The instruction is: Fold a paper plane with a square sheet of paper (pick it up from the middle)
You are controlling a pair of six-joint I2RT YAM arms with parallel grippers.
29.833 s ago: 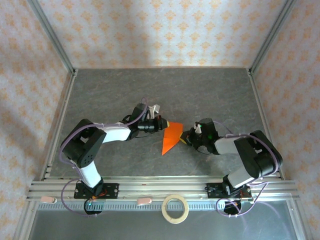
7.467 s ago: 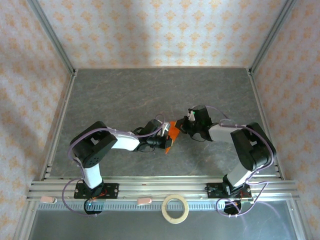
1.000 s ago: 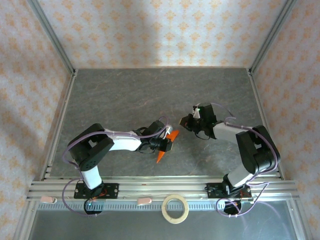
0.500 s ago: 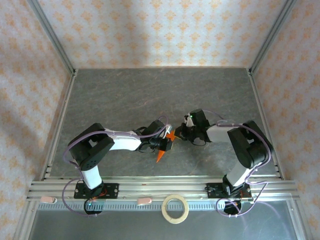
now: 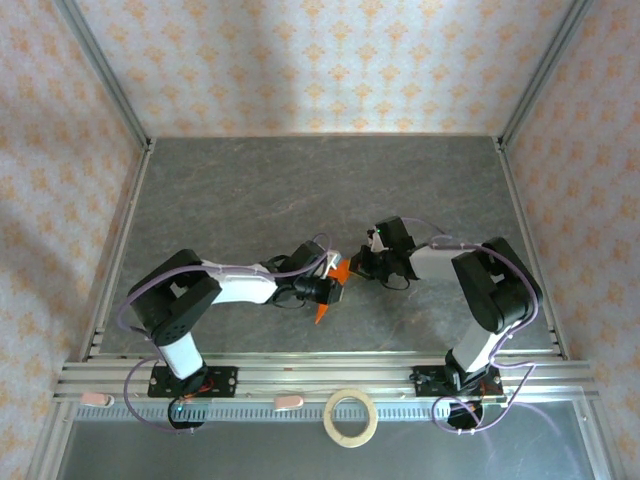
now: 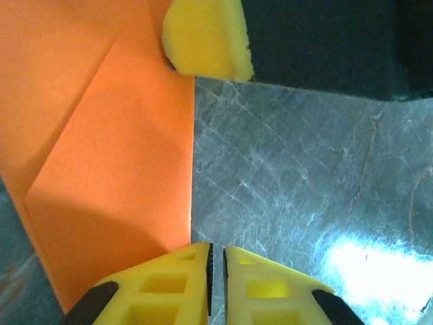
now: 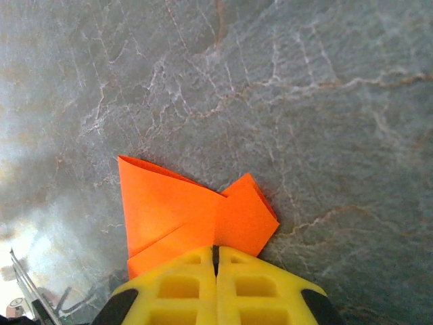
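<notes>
The paper plane [image 5: 322, 308] sits on the grey table [image 5: 300, 190], slightly toward 6 o'clock from centre, with its pointed tip aimed at about 7 o'clock. The left gripper [image 5: 333, 287] meets it from 9 o'clock. In the left wrist view its jaws are nearly together, with only a thin slit between them, at the paper's straight edge. I cannot tell whether paper is nipped. The right gripper [image 5: 359, 266] comes in from 3 o'clock, jaws fully together, with its tips touching the plane's folded rear edge. One yellow fingertip [image 6: 203, 37] of the right gripper touches the orange sheet. A tape ring [image 5: 351, 417] lies at 6 o'clock, well apart.
</notes>
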